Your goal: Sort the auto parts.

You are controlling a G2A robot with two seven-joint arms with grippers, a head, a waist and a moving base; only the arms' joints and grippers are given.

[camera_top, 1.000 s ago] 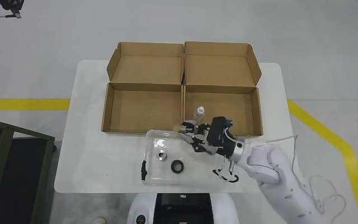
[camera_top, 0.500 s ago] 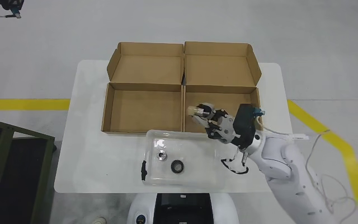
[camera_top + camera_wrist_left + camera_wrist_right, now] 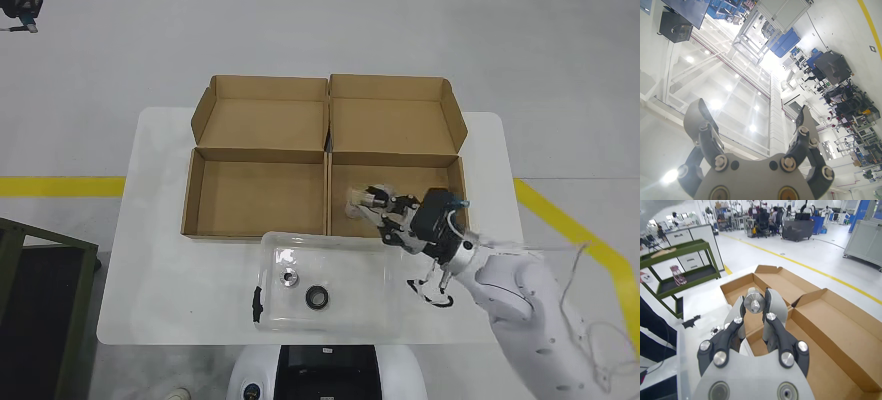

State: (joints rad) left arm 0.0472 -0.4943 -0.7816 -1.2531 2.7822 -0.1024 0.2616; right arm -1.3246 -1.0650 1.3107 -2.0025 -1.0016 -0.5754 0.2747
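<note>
metal part [image 3: 752, 301] in right jaws, above cardboard box [image 3: 432, 186]

The right arm [image 3: 520, 295] rises from the lower right corner of the top view and lies diagonally toward the middle. The white forearm ends in a dark wrist [image 3: 440, 216]. This wrist carries the right tool [image 3: 372, 200], which lies almost level and seems to tilt a little upward, though its tip is blurred in that view. In the right wrist view the two fingers [image 3: 773, 303] of this tool stand close together. They clamp a small round metal part [image 3: 752, 300] between their ribbed pads. The left tool [image 3: 753, 111] points upward, and its jaws stand wide apart.
</note>
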